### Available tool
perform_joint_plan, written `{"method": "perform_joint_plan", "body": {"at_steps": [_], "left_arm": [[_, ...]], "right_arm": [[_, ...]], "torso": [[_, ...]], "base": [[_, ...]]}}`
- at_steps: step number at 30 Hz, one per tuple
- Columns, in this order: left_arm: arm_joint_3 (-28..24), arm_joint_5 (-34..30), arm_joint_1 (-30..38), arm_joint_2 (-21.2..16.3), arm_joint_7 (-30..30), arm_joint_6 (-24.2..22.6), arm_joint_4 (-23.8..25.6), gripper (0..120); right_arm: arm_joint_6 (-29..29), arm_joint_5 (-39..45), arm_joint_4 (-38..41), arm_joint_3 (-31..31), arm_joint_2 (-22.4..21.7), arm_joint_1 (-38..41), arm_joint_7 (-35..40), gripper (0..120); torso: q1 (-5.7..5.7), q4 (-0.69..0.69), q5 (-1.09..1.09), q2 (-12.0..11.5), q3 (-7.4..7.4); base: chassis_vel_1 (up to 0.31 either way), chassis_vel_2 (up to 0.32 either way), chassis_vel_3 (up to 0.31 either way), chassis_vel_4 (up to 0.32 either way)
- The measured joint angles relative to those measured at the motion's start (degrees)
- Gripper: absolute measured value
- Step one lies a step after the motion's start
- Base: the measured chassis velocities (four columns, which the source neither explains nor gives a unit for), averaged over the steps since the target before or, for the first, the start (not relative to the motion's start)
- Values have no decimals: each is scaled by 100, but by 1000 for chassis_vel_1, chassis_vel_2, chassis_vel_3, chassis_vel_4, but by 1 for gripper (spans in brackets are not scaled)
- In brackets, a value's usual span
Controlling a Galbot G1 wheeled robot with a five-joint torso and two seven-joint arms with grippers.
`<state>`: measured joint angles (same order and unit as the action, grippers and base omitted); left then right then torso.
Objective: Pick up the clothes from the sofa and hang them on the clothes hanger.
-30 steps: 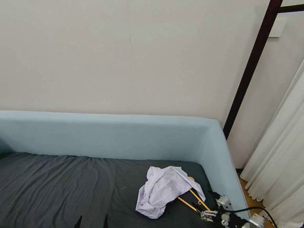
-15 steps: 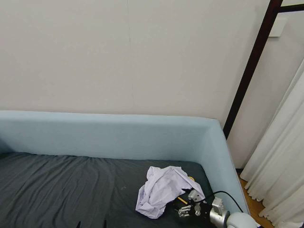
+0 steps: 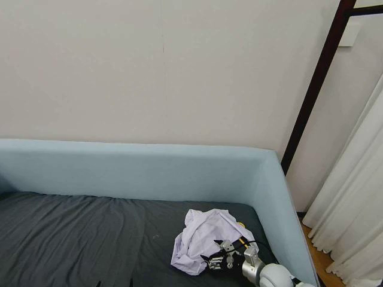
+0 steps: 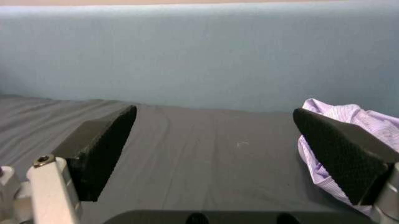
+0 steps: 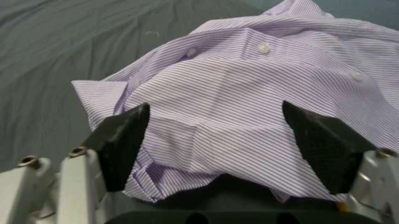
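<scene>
A crumpled purple-striped white shirt (image 3: 203,239) lies on the sofa's dark seat (image 3: 78,239), near the right armrest. A yellow hanger (image 3: 240,241) pokes out from under the shirt's right side. My right gripper (image 3: 216,260) is open at the shirt's near edge; in the right wrist view its black fingers (image 5: 123,140) straddle the shirt (image 5: 249,93) from just above. My left gripper (image 4: 224,154) is open over bare seat, with the shirt (image 4: 349,126) off to one side.
The sofa's light blue backrest (image 3: 137,170) and right armrest (image 3: 281,209) wall in the seat. A dark pole of the clothes rack (image 3: 314,84) stands behind the armrest. White curtains (image 3: 359,203) hang at the far right.
My right gripper has moved left along the seat's front, from beside the hanger's end to the near edge of the shirt. The shirt lies where it was.
</scene>
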<state>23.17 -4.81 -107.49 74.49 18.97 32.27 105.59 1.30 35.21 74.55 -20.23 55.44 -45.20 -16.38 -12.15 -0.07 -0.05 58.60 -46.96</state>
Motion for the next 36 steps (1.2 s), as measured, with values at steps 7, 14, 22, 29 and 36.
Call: {"method": "perform_joint_plan", "body": {"at_steps": [7, 14, 22, 29, 36], "left_arm": [[12, -4, 26, 22, -2, 26, 8, 98], [43, -21, 16, 24, -1, 34, 15, 99], [49, -27, 19, 46, 7, 36, 15, 98], [52, -37, 22, 49, 15, 37, 14, 98], [26, -38, 42, 58, 16, 37, -8, 98]], "right_arm": [[6, -268, -282, -16, 163, 88, -33, 50], [-54, -387, -449, -109, 196, 97, -166, 23], [-36, -505, -653, -137, 318, 163, -160, 0], [87, -444, -466, -121, 215, 64, -73, 0], [171, -551, -227, -127, 102, -81, 185, 23]], "torso": [[0, 1, 0, 0, 0], [1, 0, 0, 0, 0], [1, 1, 0, 0, 0], [1, 0, 0, 0, 0], [1, 0, 0, 0, 0]], "base": [[0, 0, 0, 0], [0, 0, 0, 0], [0, 0, 0, 0], [0, 0, 0, 0], [0, 0, 0, 0]]}}
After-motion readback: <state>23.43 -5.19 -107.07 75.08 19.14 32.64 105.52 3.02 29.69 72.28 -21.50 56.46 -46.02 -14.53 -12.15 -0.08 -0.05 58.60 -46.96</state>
